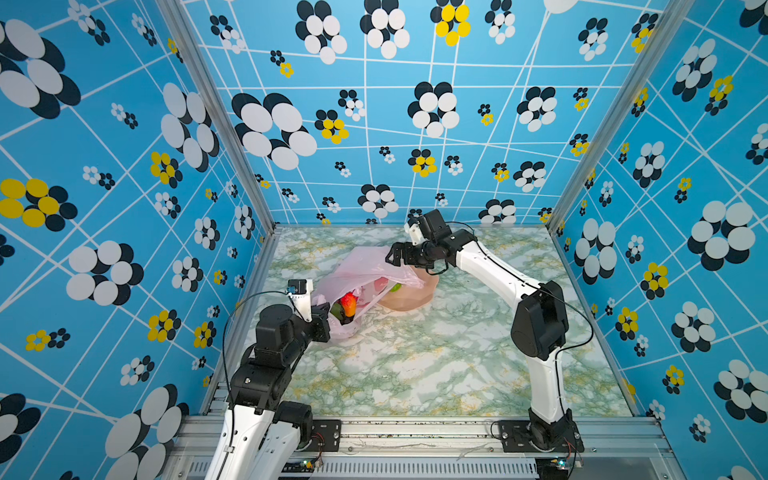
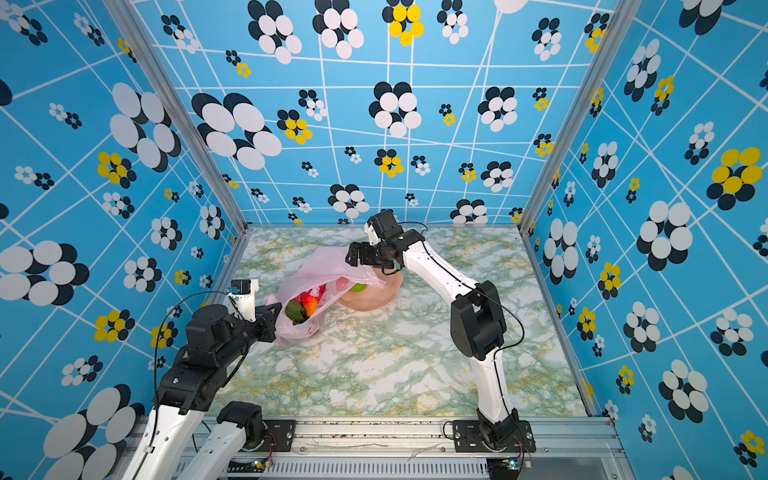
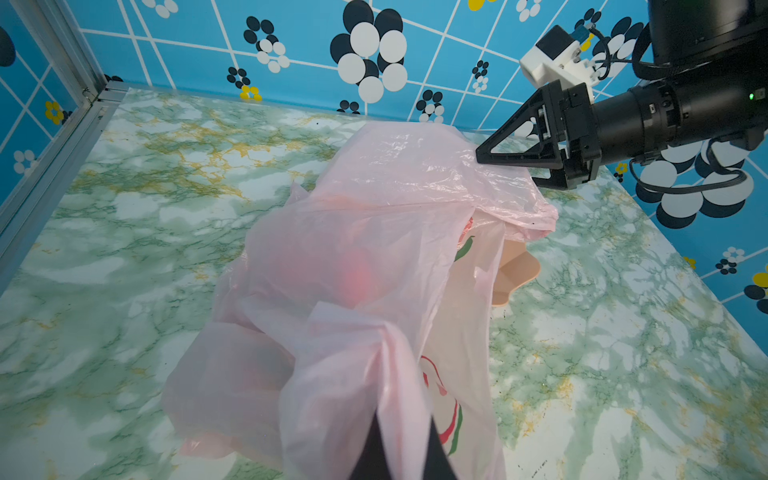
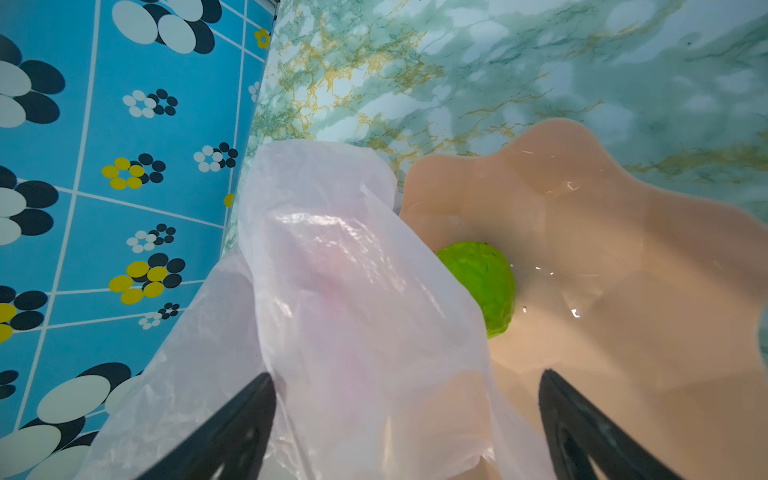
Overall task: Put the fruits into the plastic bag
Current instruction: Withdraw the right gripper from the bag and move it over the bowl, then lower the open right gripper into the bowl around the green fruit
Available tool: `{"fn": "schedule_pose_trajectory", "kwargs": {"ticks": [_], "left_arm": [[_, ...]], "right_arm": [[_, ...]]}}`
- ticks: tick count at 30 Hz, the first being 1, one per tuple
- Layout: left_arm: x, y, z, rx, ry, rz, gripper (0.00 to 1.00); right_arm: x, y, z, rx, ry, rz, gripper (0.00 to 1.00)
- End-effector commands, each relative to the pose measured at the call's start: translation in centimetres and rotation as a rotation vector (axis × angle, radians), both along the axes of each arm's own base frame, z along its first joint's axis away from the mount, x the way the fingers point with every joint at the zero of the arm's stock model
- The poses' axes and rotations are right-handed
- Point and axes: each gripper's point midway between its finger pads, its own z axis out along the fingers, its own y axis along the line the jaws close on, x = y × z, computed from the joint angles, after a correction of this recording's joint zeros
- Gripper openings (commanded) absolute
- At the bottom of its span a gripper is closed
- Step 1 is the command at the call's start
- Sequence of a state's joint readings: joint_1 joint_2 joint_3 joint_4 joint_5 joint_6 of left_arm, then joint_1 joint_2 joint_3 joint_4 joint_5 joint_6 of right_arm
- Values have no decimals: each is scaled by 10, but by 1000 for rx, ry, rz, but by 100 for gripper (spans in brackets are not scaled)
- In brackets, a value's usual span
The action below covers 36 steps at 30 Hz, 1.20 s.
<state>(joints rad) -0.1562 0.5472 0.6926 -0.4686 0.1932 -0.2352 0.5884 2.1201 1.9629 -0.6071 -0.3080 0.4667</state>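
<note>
Marble table (image 1: 415, 365); left fingers (image 3: 370, 461) seemingly clamped on bag (image 3: 374, 232), right fingers (image 4: 232, 432) apart; bagged fruits (image 2: 307, 303) plain only overhead.

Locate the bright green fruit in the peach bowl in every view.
Both top views: the green fruit peeks from under the plastic bag's edge, inside the peach bowl.
Left wrist: not visible, the bag hides it.
Right wrist: mid-frame, lying in the bowl beside the bag.
Shared landmark: the bowl.
</note>
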Motion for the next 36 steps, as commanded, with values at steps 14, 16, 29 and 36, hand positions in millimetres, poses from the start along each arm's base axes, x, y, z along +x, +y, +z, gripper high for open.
{"fn": "schedule_pose_trajectory", "kwargs": {"ticks": [14, 16, 29, 36], "left_arm": [[-1, 5, -3, 22, 1, 17, 0], [-1, 5, -3, 22, 1, 18, 0], [-1, 5, -3, 21, -1, 17, 0], [-2, 6, -2, 24, -6, 24, 0]], "right_arm": [[9, 25, 75, 574, -49, 41, 99], [21, 24, 82, 723, 51, 2, 98], [64, -71, 10, 521, 109, -475, 96], [62, -83, -26, 190, 145, -436, 96]]}}
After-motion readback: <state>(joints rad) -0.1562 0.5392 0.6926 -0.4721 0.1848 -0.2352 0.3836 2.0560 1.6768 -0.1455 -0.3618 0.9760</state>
